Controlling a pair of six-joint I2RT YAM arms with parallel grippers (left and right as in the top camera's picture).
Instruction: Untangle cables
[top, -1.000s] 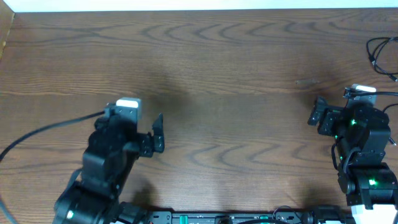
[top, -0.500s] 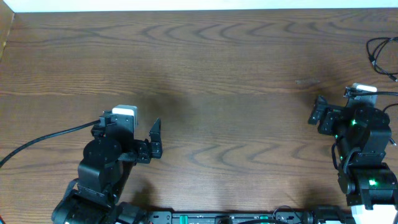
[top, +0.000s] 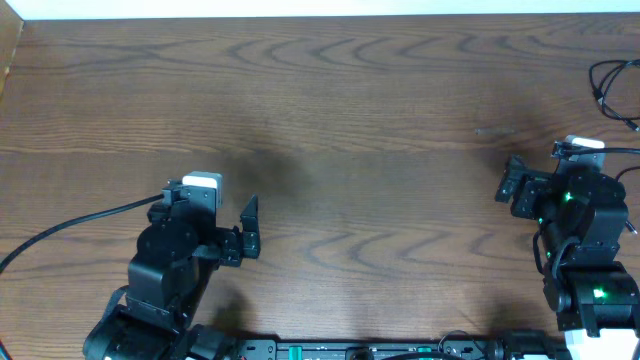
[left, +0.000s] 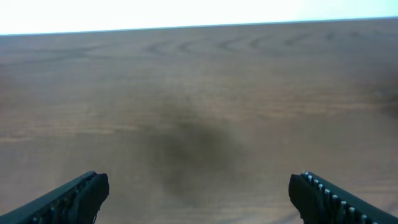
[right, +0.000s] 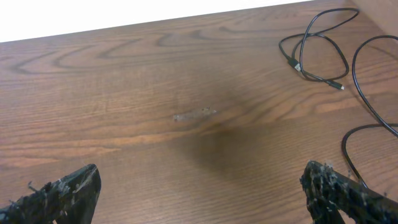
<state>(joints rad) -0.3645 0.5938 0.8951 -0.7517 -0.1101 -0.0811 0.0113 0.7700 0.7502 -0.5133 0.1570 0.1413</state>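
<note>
Black cables (right: 317, 78) lie looped on the worktop (top: 350, 100) at the frame's upper right, ahead and right of the nearer right end effector (right: 199, 191). It and the left end effector (left: 199, 193) are both spread wide, holding nothing.

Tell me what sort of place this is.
Probably a robot test bench in a lab: a wood-grain table, the left tool and right tool both open over it, and thin black cables lying loose near its right edge.
</note>
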